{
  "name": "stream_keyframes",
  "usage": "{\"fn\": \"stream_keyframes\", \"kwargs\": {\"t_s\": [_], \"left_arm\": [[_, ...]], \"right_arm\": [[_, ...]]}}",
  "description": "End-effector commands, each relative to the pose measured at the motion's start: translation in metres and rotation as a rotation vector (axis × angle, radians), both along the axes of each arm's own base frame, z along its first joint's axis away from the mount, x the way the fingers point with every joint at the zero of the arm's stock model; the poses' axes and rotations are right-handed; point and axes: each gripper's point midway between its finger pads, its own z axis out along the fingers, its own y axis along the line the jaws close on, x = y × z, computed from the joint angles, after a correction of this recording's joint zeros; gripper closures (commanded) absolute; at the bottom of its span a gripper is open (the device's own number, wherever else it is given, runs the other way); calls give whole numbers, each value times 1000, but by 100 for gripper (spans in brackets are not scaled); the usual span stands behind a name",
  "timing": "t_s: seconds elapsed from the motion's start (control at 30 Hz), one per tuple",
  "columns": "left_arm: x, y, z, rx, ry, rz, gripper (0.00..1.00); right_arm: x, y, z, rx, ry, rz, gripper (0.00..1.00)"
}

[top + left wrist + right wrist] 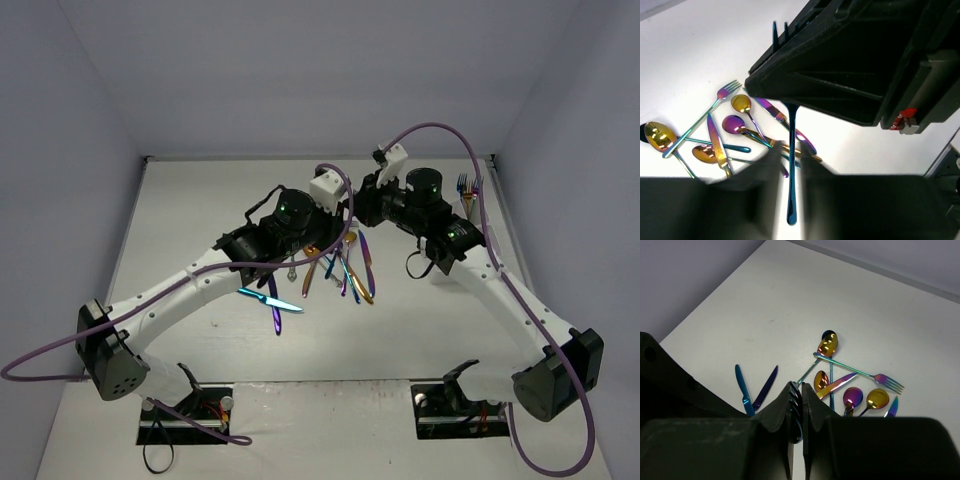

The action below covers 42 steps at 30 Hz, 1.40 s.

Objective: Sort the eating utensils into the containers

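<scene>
My right gripper (796, 390) is shut on the tines of a blue fork (799, 407). In the left wrist view the fork's handle (791, 165) hangs down between my left gripper's (790, 152) fingers, which stand slightly apart on either side of it. The two grippers meet above the table's middle, left (338, 205) and right (362, 205). A pile of iridescent spoons, forks and knives (340, 268) lies below them. It also shows in the left wrist view (732, 125) and the right wrist view (850, 385). The white caddy (470, 206) stands at the back right, mostly hidden by the right arm.
A blue knife (270, 299) and a purple knife (277, 318) lie apart, left of the pile. Fork tines (467, 183) stick up from the caddy. Grey walls close the table at the back and both sides.
</scene>
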Motion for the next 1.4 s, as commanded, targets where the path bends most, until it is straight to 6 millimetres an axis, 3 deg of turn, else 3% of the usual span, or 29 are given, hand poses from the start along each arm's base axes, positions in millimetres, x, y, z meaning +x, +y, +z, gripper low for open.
{"fn": "stream_keyframes", "kwargs": {"t_s": [0.0,0.13,0.23,0.57,0.67,0.97,1.17,1.37], "left_arm": [[10,9,21,-38,-70,66,69],[16,31,-5,26,-47,141,37],[16,54,-21,61,-26,206,26],[10,155,-95,158,112,397,15],[8,181,-105,177,123,462,10],[11,192,-102,200,104,511,5],[12,190,-104,195,108,504,5],[13,185,-109,200,121,485,5]], "right_arm": [[19,-21,34,-16,-156,-97,100],[40,-62,44,-85,-225,-226,100],[59,-107,56,-141,-275,-340,100],[109,-275,89,-425,-363,-820,100],[122,-309,90,-466,-348,-896,100],[151,-364,57,-531,-277,-992,100],[161,-377,31,-587,-248,-1007,100],[169,-376,-7,-618,-200,-967,100]]}}
